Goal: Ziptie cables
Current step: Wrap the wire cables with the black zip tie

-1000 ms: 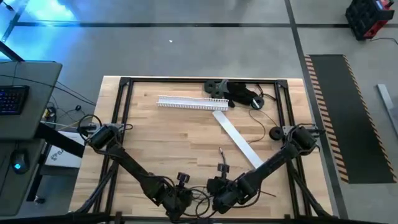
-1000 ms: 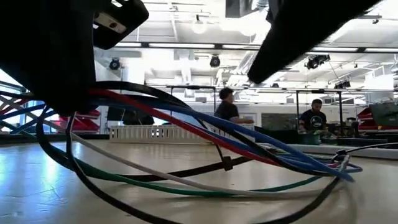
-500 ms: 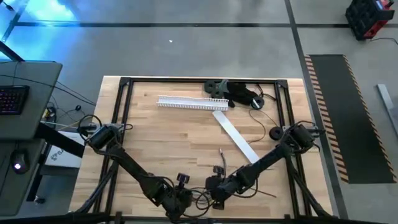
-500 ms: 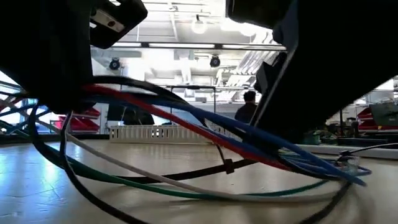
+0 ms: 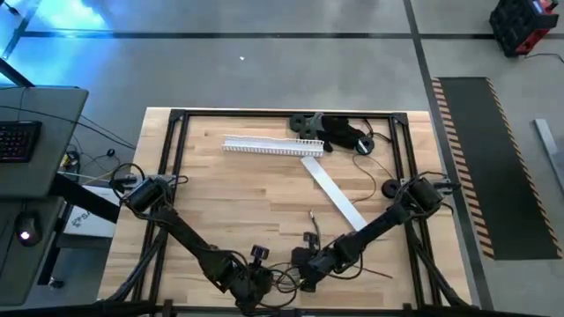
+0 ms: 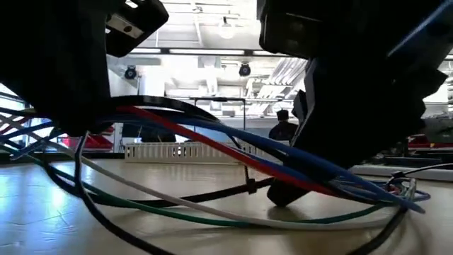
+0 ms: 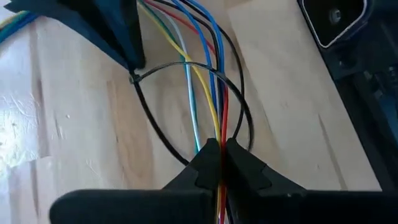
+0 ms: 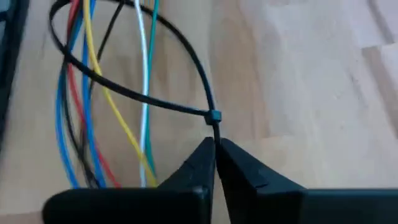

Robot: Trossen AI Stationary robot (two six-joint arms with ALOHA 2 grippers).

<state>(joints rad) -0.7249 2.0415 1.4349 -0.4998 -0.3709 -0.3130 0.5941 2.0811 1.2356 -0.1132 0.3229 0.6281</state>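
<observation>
**Both tools closed at the near edge of the counter, one on the cables, one on the zip tie**

The cables (image 7: 211, 81) lie on the wooden counter (image 5: 256, 189) near its front edge, between the two arms. They are thin wires in blue, red, yellow, white, green and black. A black zip tie (image 8: 155, 102) makes a wide, loose loop around them, and its small head (image 8: 213, 116) sits at one side of the loop.

The left tool (image 7: 221, 152) is at the front edge of the counter, a little left of the middle. Its two fingers are pressed together on the cables; the red and yellow wires run straight in between the tips. The loop of the zip tie passes just in front of these tips.

The right tool (image 8: 215, 149) is just beside the left one, to its right in the high view. Its fingers are also pressed together, with the thin tail of the zip tie pinched between the tips, right below the head.

In the low view the cables rise from the counter in an arch toward the dark body of the left arm, and the right arm (image 6: 354, 92) stands behind them.

Farther back on the counter lie a white toothed strip (image 5: 269, 146), a flat white strip (image 5: 335, 195) and a black gadget (image 5: 339, 132). They are well apart from both tools.
</observation>
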